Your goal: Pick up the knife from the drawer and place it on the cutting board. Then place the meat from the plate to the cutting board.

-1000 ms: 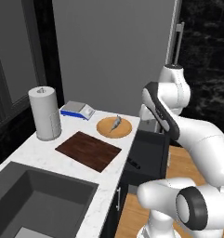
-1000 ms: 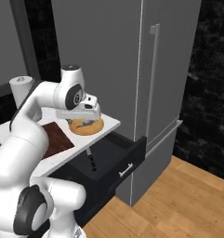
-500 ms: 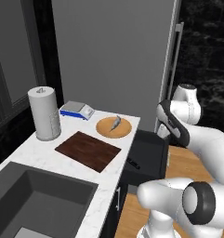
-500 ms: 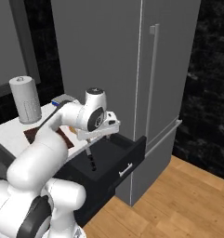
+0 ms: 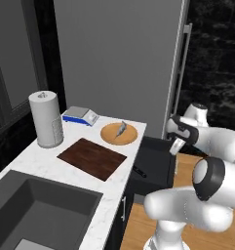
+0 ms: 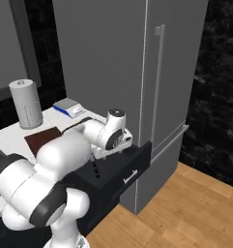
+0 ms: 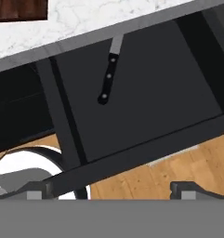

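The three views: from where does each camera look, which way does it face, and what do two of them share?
Left base view: behind the arm to its left, facing forward and down at the counter with the cutting board, plate and open drawer; white arm at lower right.
Right base view: behind to the right, facing the drawer front; arm at lower left.
Hand view: on the hand, looking down into the drawer; gripper at the bottom.
Shared: left base and hand views both show the knife.

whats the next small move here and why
Probably lower the gripper toward the knife. The drawer is open, the knife lies on its floor with its blade partly under the counter edge, and the fingertips are wide apart, holding nothing.
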